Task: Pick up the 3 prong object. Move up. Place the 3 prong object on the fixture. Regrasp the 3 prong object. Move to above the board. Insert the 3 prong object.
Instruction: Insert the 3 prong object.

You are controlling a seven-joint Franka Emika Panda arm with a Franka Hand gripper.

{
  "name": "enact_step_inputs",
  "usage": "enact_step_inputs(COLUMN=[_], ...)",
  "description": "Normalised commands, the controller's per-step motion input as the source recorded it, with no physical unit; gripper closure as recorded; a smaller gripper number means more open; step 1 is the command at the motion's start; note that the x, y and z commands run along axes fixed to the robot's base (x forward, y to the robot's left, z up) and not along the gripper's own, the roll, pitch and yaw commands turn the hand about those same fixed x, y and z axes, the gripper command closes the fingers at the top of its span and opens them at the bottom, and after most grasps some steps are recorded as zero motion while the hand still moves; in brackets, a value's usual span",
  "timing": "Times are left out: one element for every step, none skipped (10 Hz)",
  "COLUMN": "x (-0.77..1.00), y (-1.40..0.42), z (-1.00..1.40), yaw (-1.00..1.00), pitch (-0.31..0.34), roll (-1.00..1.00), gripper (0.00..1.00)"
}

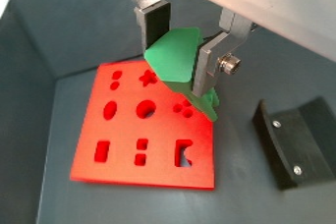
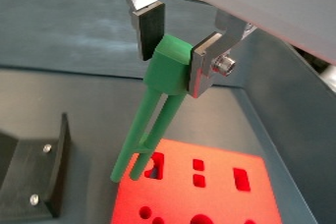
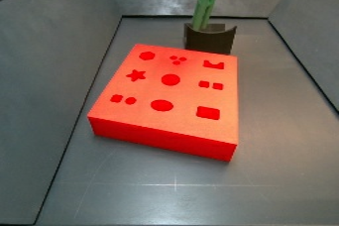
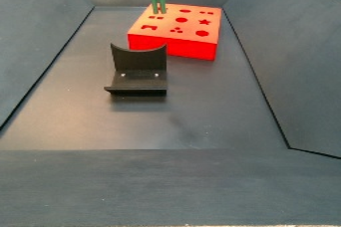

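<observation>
The green 3 prong object (image 2: 155, 110) hangs prongs-down, clamped between the gripper (image 2: 174, 46) fingers. Below it lies the flat red board (image 1: 147, 130). The dark fixture (image 1: 294, 140) stands off to the gripper's side.

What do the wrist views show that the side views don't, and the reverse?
Only the wrist views: the end effector itself, its fingers closed on the wide top of the 3 prong object, above the board; the prongs hang down, tips not yet in any hole.

Only the side views: the board's full outline and thickness, and the fixture whole, standing apart from the board on the floor. The end effector is out of frame.

Shared: the green 3 prong object, the red board with its cut-outs, and the dark fixture.
</observation>
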Motion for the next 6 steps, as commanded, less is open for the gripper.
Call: enact_step_inputs(x=[-0.03,-0.07,0.0,-0.32,-0.67,-0.85], y=[-0.04,0.0,0.0,-0.17,-0.38,-0.46], z=[-0.07,0.0,0.0,0.0,0.24,0.57], yaw=[1.0,0.16,0.0,0.0,0.0,0.0], pitch=[0.0,-0.01,0.0,-0.07,-0.201,-0.326], roll=[-0.05,0.0,0.0,-0.05,-0.03,-0.02], gripper=[1.0,1.0,1.0,1.0,1.0,1.0])
